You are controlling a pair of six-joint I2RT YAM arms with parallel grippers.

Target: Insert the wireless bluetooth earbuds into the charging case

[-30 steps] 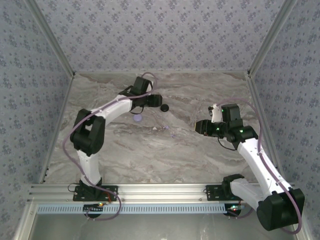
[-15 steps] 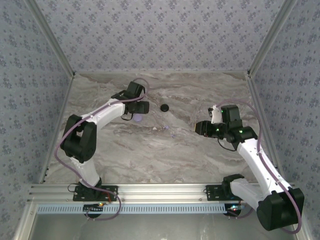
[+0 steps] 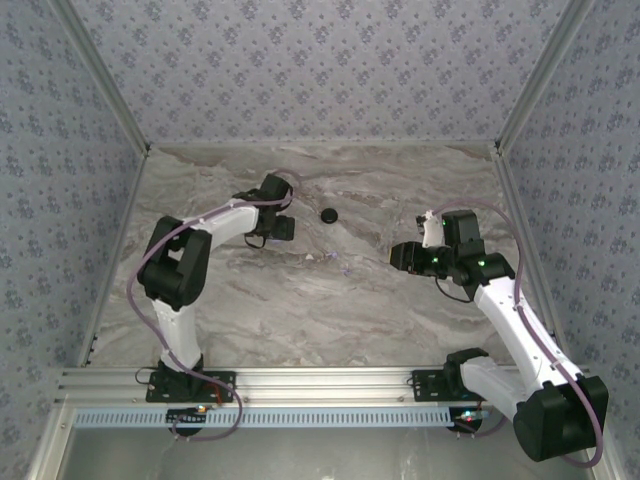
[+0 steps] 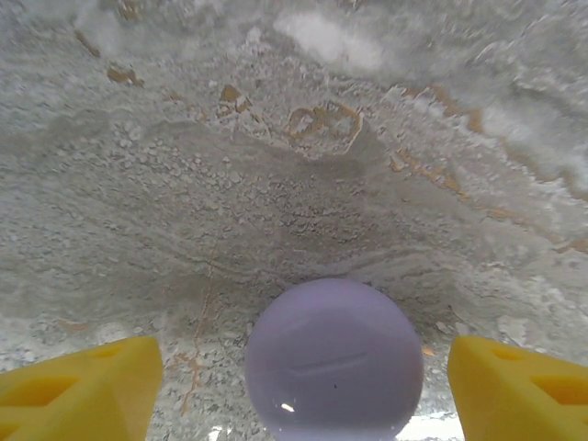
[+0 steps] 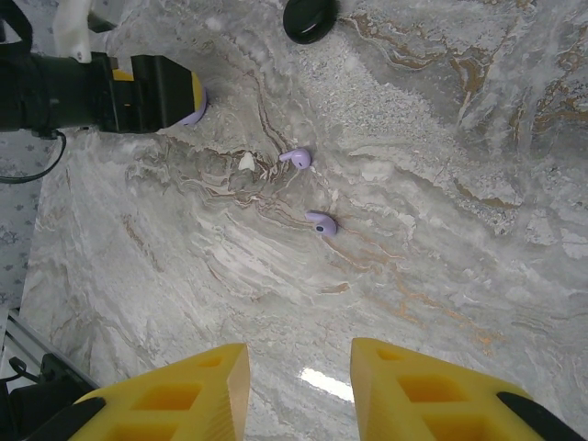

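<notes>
A round pale lilac charging case (image 4: 333, 358) lies shut on the marble, between the yellow fingers (image 4: 87, 390) of my left gripper (image 4: 305, 367), which is open with a gap on each side. In the top view the left gripper (image 3: 279, 228) sits low over the case. Two lilac earbuds (image 5: 297, 158) (image 5: 322, 223) lie apart on the marble ahead of my right gripper (image 5: 299, 390), which is open and holds nothing. The right gripper (image 3: 399, 255) hovers to the right of them. An edge of the case (image 5: 196, 107) peeks from under the left gripper (image 5: 152, 92).
A black round disc (image 3: 328, 214) (image 5: 310, 18) lies behind the earbuds, right of the left gripper. A tiny white piece (image 5: 246, 162) sits beside the farther earbud. Patterned walls enclose the marble table (image 3: 300, 320) on three sides.
My left gripper has swung away from the black disc, toward my base and left, and come down over the lilac case, hiding it from above. The right arm has stayed still.
</notes>
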